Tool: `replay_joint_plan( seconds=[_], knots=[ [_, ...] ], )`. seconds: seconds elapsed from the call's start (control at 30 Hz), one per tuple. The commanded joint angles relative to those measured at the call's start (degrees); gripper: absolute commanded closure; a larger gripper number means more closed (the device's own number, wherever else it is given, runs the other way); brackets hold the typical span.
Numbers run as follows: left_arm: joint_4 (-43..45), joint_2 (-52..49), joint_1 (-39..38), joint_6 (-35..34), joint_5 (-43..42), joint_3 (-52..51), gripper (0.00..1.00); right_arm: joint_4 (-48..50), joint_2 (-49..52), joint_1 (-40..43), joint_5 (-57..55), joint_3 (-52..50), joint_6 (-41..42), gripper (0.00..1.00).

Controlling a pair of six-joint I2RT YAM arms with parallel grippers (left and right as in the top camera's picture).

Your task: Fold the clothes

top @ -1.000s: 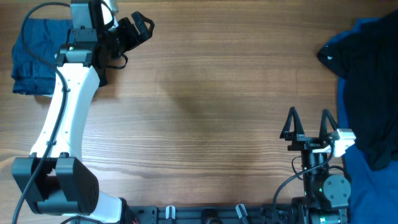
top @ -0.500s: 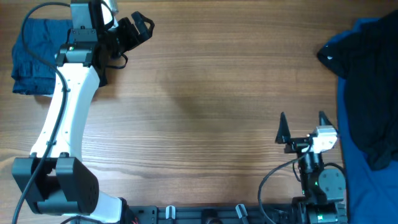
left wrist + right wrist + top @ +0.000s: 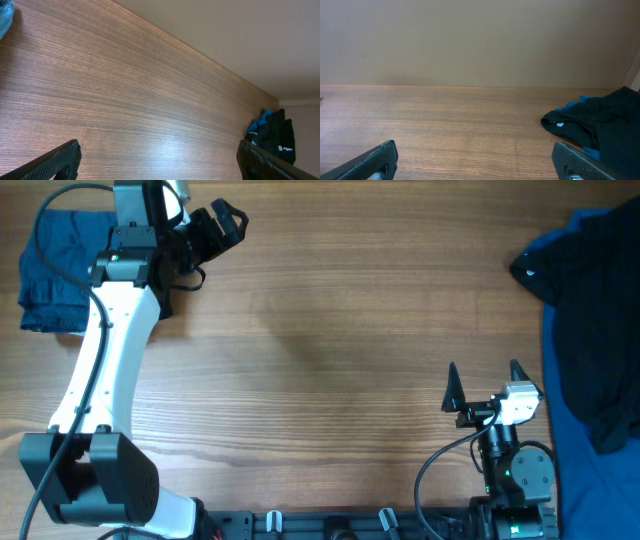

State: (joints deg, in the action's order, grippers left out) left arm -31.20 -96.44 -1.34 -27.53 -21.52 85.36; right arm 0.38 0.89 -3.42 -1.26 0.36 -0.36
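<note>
The clothes lie in two places. A folded navy-blue garment (image 3: 52, 268) rests at the table's far left corner, and a sliver of it (image 3: 5, 14) shows in the left wrist view. A loose black and blue pile (image 3: 592, 320) covers the right side, also visible as the pile (image 3: 272, 136) and the pile (image 3: 602, 125). My left gripper (image 3: 222, 232) hovers open just right of the folded garment, nothing between its fingers (image 3: 55, 161). My right gripper (image 3: 484, 380) stands open near the front edge, left of the pile, and holds nothing.
Bare wooden table (image 3: 330, 350) spans the middle between the two arms. The left arm's white link (image 3: 105, 350) runs from the front left base to the far left. The pile hangs over the table's right edge. A plain wall (image 3: 470, 40) stands behind.
The right gripper has shifted a little to the left and turned slightly since one second ago, then held still. The left arm and both lots of clothes have not moved.
</note>
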Motion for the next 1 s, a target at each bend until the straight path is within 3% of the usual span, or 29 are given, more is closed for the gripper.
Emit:
replay_joint_plan(
  seconds=[0.0,0.27,0.57,0.7,0.77,0.97],
  knots=[
    [0.1,-0.3,-0.2,0.1,-0.5,0.1,0.00,0.0,-0.5,0.4,1.3,-0.1,-1.0,0.00],
    [0.1,0.6,-0.5,0.1,-0.5,0.1,0.00,0.0,-0.5,0.4,1.3,-0.1,-1.0,0.00],
    [-1.0,30.3,-4.2,0.1,-0.5,-0.9,0.00,0.0,-0.5,0.4,1.3,-0.1,-1.0,0.00],
    [-1.1,45.4,-4.2,0.1,2.7,-10.0,0.00,0.0,-0.5,0.4,1.3,-0.1,-1.0,0.00],
    [-0.6,55.5,-4.2,0.1,6.5,-20.5,0.00,0.0,-0.5,0.4,1.3,-0.1,-1.0,0.00],
    [6.2,73.4,-2.9,0.1,12.7,-48.9,0.00,0.0,-0.5,0.4,1.3,-0.1,-1.0,0.00]
  ],
)
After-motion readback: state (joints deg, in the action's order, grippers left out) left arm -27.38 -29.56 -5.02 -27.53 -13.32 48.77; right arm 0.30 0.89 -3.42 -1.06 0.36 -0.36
